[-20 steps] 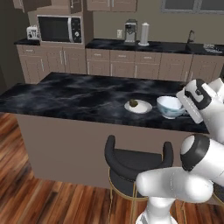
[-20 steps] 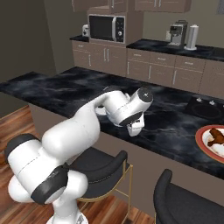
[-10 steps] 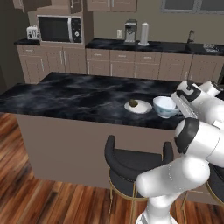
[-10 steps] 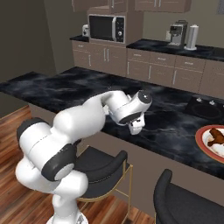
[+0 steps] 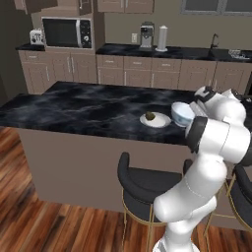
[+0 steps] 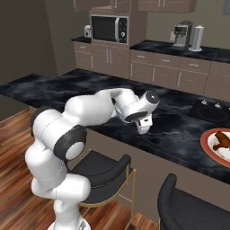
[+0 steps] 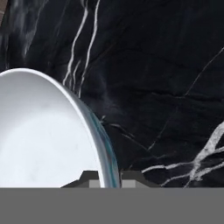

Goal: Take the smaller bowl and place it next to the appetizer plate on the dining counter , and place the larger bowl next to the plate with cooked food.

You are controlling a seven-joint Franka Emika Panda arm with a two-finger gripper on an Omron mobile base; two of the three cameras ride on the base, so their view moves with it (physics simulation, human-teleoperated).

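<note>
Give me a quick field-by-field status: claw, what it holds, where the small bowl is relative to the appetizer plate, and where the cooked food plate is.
claw: claw shut on the rim of the smaller bowl
bowl position: just right of the appetizer plate in the left base view, over the dining counter; cannot tell whether it touches the counter
appetizer plate: one dark morsel left of centre
plate with cooked food: at right edge of the right base view, on the counter

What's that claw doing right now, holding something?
End effector: closed on the rim of the small bowl, above the counter.
</note>
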